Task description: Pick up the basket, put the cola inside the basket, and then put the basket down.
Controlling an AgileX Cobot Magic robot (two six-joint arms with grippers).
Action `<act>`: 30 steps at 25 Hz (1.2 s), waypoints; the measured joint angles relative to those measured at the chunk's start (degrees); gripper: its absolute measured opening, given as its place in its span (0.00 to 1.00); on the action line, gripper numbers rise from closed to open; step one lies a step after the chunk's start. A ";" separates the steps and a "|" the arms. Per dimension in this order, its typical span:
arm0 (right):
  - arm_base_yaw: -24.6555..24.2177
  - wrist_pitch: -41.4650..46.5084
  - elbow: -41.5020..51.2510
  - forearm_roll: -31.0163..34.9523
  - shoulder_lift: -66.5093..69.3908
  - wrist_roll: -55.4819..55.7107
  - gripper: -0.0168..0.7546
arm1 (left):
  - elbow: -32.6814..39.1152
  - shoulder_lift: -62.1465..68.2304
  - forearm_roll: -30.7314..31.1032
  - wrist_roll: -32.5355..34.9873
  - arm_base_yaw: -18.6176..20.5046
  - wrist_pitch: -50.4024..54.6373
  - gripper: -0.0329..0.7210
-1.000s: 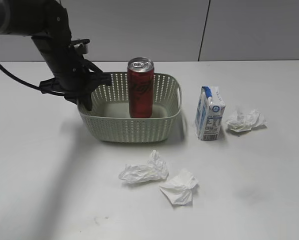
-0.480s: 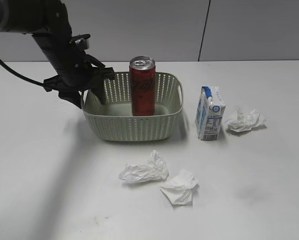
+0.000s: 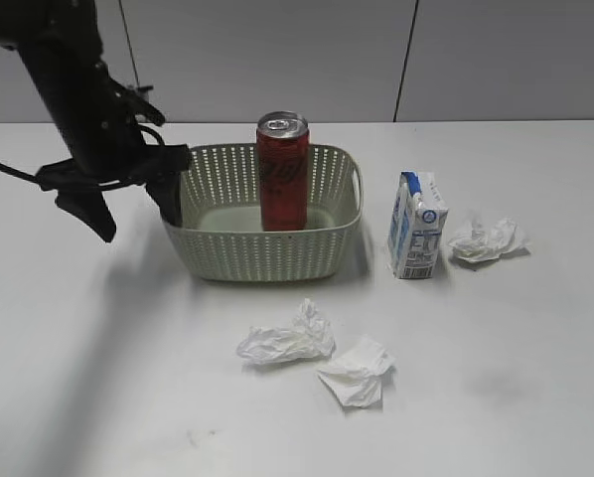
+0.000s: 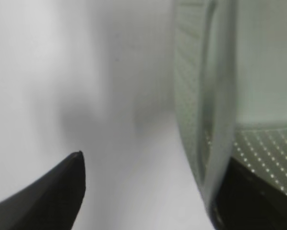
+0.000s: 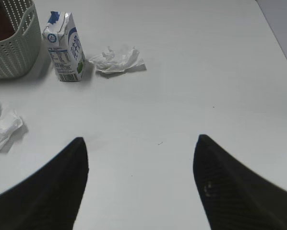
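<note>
On the white worktop, left of centre: pale sage-green basket resting flat, slotted walls, cut-out handle on its right end. Upright inside it, base hidden behind the front rim: slim red cola with silver top, rising well above the rim. Just off the basket's left end: left end effector, black, fingers spread wide, one finger outside on the left and clear of the basket, the other right against the basket's left wall; touching or just apart, cannot tell. From the left wrist: blurred close basket wall at right, one dark fingertip low left, second finger dark beneath the rim at lower right. Right of the basket, apart from it: white-and-blue milk carton standing upright; just beside that on the right, crumpled tissue. Nearer the front edge, two more crumpled tissues side by side. From the right wrist: right end effector spread, holding nothing, over bare worktop well right of the carton and basket corner.
</note>
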 joint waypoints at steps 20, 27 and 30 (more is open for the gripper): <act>0.00 -0.07 0.00 0.00 0.00 -0.05 0.71 | -0.09 -16.17 5.54 4.80 7.68 1.48 0.83; 0.00 -0.07 0.00 0.00 0.00 -0.05 0.71 | 2.33 -23.26 7.33 6.35 7.68 1.48 0.82; 0.00 -0.07 0.00 0.00 0.00 -0.05 0.71 | 5.97 -26.70 9.30 6.64 8.30 1.50 0.82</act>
